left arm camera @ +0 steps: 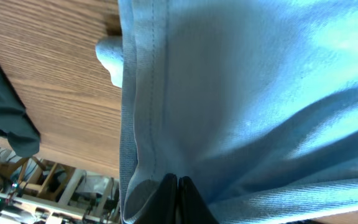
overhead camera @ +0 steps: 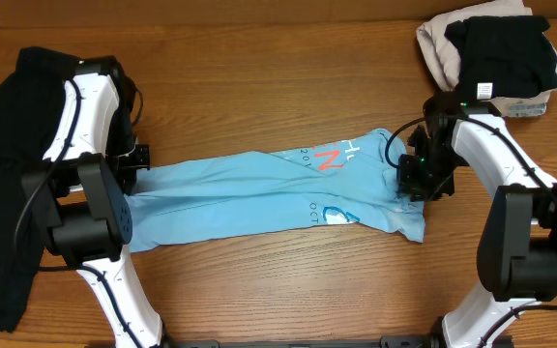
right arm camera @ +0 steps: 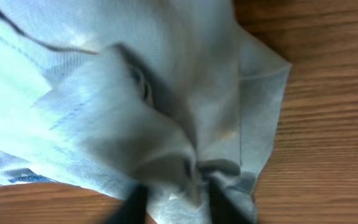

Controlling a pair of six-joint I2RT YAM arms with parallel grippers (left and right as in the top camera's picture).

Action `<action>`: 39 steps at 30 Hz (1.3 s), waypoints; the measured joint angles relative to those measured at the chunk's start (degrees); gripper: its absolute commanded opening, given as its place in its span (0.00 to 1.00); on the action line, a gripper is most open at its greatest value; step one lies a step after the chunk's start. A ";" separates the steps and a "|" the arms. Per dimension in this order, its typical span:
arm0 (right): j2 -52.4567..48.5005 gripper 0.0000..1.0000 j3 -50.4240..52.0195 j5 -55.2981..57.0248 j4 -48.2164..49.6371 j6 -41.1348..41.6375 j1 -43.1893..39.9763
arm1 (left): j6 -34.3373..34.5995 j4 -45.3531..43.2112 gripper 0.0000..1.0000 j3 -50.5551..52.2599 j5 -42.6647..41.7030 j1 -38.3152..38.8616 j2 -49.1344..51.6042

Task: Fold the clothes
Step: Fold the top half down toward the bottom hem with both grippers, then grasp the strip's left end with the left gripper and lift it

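Observation:
The light blue T-shirt (overhead camera: 259, 193) with white and red-orange print lies stretched lengthwise across the wooden table. My left gripper (overhead camera: 135, 172) is at its left end. In the left wrist view its fingers (left arm camera: 178, 190) are shut on the shirt's hem (left arm camera: 143, 124). My right gripper (overhead camera: 419, 179) is at the shirt's right end. In the right wrist view its blurred fingers (right arm camera: 179, 202) stand apart, with a bunched fold of the shirt (right arm camera: 135, 112) between them.
A large black garment (overhead camera: 3, 203) lies at the table's left edge under the left arm. A pile of beige and black clothes (overhead camera: 491, 48) sits at the back right corner. Bare wood (overhead camera: 288, 280) shows in front of the shirt.

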State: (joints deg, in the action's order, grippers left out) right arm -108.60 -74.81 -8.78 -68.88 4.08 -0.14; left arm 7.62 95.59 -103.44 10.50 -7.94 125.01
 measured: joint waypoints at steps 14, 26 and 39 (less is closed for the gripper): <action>0.48 0.72 -4.74 -3.76 -0.70 0.26 -2.86 | 0.61 -0.22 0.61 0.81 -0.61 0.00 -6.54; 16.87 0.83 -8.79 -8.04 -3.63 -0.98 0.70 | -4.48 -14.82 0.89 9.68 -13.44 0.07 -48.37; 16.87 0.89 -8.79 -4.48 -2.67 -1.14 4.90 | -10.25 -41.27 0.96 44.65 -15.72 -8.52 -48.13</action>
State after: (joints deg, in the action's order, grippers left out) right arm -91.72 -83.59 -13.26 -71.55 2.94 4.75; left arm -2.63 54.33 -58.78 -5.21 -16.47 76.88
